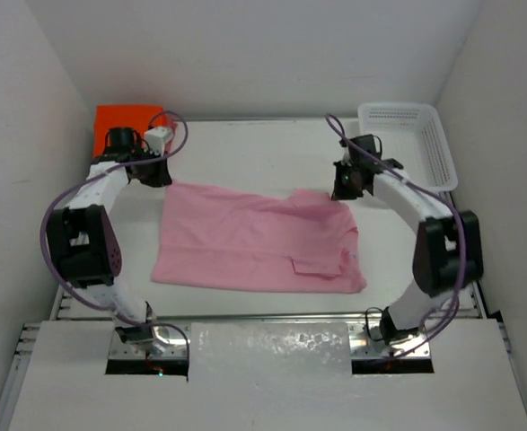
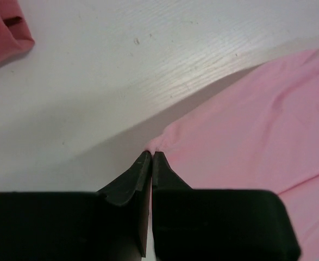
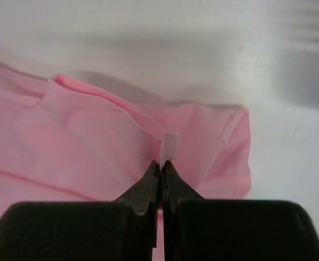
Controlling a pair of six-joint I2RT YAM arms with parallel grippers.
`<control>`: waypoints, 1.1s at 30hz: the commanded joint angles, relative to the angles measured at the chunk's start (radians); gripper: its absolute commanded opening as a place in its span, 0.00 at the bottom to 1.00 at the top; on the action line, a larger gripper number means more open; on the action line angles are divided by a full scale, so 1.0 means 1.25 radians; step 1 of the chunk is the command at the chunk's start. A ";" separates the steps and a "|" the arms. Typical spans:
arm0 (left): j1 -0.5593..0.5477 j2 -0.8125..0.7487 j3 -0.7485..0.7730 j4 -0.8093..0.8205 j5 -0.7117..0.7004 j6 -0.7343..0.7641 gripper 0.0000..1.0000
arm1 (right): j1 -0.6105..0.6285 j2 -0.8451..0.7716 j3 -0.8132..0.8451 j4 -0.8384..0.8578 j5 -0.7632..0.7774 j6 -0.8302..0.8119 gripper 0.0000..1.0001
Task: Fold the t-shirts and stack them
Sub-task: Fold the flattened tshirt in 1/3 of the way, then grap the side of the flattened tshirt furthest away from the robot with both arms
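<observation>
The light pink t-shirt (image 1: 259,238) lies spread across the middle of the table, with a fold at its right side. My left gripper (image 1: 160,171) sits at the shirt's far left corner, shut on a pinch of pink cloth (image 2: 158,143). My right gripper (image 1: 342,190) is at the far right corner, shut on a small raised tab of the same shirt (image 3: 169,145). A folded bright orange t-shirt (image 1: 124,121) rests at the far left corner of the table. The edge of a dusty rose-red t-shirt (image 2: 4,32) shows in the left wrist view, top left.
A white perforated basket (image 1: 411,139) stands at the far right of the table. White walls close in on the left, right and back. The arm bases (image 1: 151,337) are bolted at the near edge.
</observation>
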 commanded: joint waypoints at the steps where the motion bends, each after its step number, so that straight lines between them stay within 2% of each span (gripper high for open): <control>1: 0.005 -0.076 -0.075 -0.062 -0.026 0.089 0.00 | 0.006 -0.144 -0.154 0.053 -0.020 0.045 0.00; 5: 0.006 -0.124 -0.155 -0.105 -0.053 0.129 0.00 | 0.006 -0.248 -0.301 0.054 -0.020 0.056 0.00; 10: 0.006 -0.140 -0.230 -0.102 -0.157 0.163 0.00 | 0.006 -0.280 -0.373 0.077 -0.049 0.062 0.00; 15: 0.007 -0.136 -0.232 -0.116 -0.189 0.179 0.00 | 0.005 -0.260 -0.396 0.068 -0.037 0.059 0.00; 21: 0.006 -0.136 -0.168 -0.137 -0.128 0.179 0.00 | 0.005 -0.265 -0.371 0.063 -0.036 0.049 0.00; 26: 0.004 -0.102 -0.046 -0.137 -0.052 0.161 0.00 | 0.001 -0.191 -0.209 0.004 -0.032 0.006 0.00; 28: 0.004 -0.096 -0.054 -0.155 -0.066 0.170 0.00 | 0.001 -0.178 -0.228 0.003 -0.039 0.008 0.00; 33: 0.004 -0.130 -0.168 -0.161 -0.102 0.209 0.00 | 0.001 -0.212 -0.330 0.036 -0.053 0.029 0.00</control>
